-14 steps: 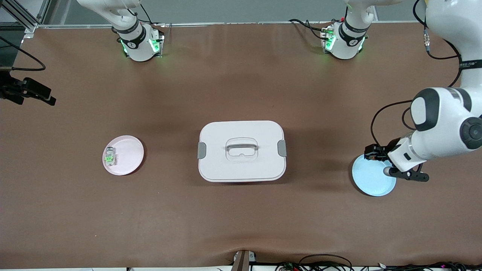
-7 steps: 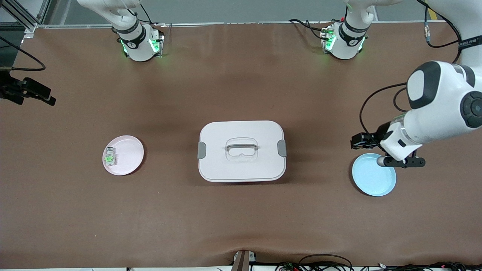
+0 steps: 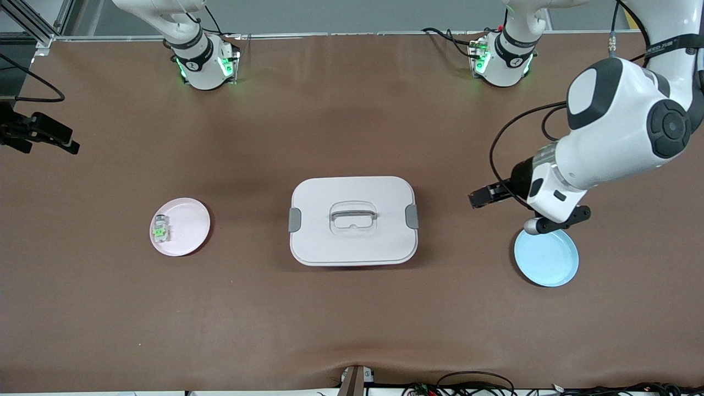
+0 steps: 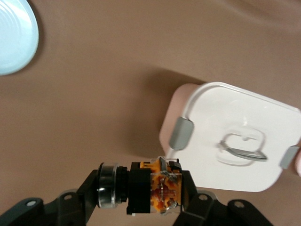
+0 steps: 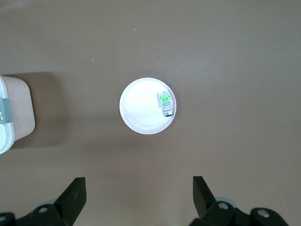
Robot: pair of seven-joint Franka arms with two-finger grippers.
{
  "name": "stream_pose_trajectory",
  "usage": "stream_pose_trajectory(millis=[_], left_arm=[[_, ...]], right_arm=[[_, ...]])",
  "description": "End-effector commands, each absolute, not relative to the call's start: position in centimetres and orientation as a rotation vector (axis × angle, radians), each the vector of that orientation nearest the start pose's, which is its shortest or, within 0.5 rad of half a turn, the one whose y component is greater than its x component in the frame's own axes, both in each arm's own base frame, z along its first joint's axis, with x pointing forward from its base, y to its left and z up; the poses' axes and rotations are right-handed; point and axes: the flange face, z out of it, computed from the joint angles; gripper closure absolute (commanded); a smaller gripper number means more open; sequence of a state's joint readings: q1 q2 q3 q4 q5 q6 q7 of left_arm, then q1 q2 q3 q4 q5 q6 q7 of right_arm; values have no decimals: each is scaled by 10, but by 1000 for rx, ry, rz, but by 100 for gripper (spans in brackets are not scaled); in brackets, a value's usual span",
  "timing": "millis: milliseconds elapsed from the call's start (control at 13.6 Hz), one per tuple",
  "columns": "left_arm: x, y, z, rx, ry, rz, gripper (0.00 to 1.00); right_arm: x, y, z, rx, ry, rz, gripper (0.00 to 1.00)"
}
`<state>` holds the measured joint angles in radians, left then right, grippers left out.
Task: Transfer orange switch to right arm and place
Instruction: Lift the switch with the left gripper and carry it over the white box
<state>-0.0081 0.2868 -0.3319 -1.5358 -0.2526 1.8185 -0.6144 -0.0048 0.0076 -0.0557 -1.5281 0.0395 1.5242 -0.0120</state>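
Note:
The orange switch point(image 4: 162, 190), a black block with an orange middle and a silver ring at one end, is clamped between my left gripper's fingers. My left gripper point(image 3: 479, 198) is shut on it in the air, over bare table between the white lidded box point(image 3: 352, 220) and the blue plate point(image 3: 546, 258). In the left wrist view my left gripper point(image 4: 141, 193) has the box in view past it. My right gripper point(image 3: 69, 144) hangs high at the right arm's end of the table, and its fingers point(image 5: 75, 188) stand wide apart and empty.
A pink plate point(image 3: 190, 223) toward the right arm's end holds a pale switch with a green part point(image 3: 160, 229); both show in the right wrist view point(image 5: 141, 108). The blue plate point(image 4: 14, 33) is bare. The box lid has a handle point(image 3: 352, 213) and grey clips.
My left gripper has lifted off the blue plate with the orange switch and moved toward the white box. The right gripper has barely moved.

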Motion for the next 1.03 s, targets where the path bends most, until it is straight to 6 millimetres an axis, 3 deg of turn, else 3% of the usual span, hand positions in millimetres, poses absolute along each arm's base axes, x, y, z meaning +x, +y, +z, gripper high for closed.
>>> stream_pose_trajectory(millis=[0, 147, 294, 441, 808, 954], left_arm=[[606, -253, 518, -3370, -792, 332, 100], [598, -288, 527, -3330, -950, 360, 100], [588, -318, 533, -3323, -998, 394, 100], [580, -341, 534, -3307, -1067, 414, 100], [563, -396, 527, -3282, -1245, 414, 100], [552, -420, 520, -3277, -1252, 423, 100]], right_arm=[[545, -22, 641, -3109, 37, 50, 0], [542, -25, 639, -3106, 44, 91, 0], [544, -25, 639, -3105, 46, 79, 0], [553, -28, 621, -3092, 60, 139, 0], [554, -16, 620, -3084, 45, 135, 0], [553, -4, 618, -2962, 54, 138, 0]])
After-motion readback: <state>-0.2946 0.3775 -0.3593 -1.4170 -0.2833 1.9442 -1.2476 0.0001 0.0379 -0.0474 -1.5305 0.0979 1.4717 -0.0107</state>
